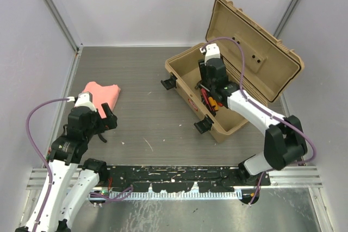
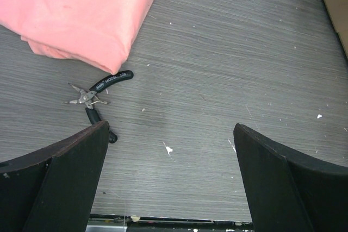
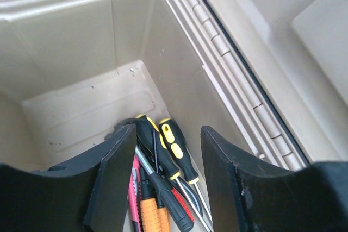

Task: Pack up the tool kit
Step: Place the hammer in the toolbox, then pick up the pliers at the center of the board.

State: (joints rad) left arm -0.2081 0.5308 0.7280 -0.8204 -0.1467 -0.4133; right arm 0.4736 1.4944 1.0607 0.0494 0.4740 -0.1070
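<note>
Grey, finely streaked tabletop [image 1: 141, 74] lay under both arms. We saw the ribbed tan plastic case [image 1: 182, 88] at right, its lid [image 1: 255, 52] thrown back. Screwdrivers [image 3: 176, 156] with yellow-black, orange and red handles lay heaped across the middle beneath the right gripper [image 3: 168, 130], whose fingers were parted and empty. The left gripper [image 2: 169, 129] gaped wide above slim black-handled pliers [image 2: 95, 97], just beside the soft pink folded cloth [image 2: 81, 9].

Your top camera looks down over the grey table [image 1: 141, 80] from its near edge. Left wrist camera: close above the pink folded cloth [image 2: 81, 9]. Right: close inside the tan hard-plastic case [image 3: 70, 42]. Top shares both.
</note>
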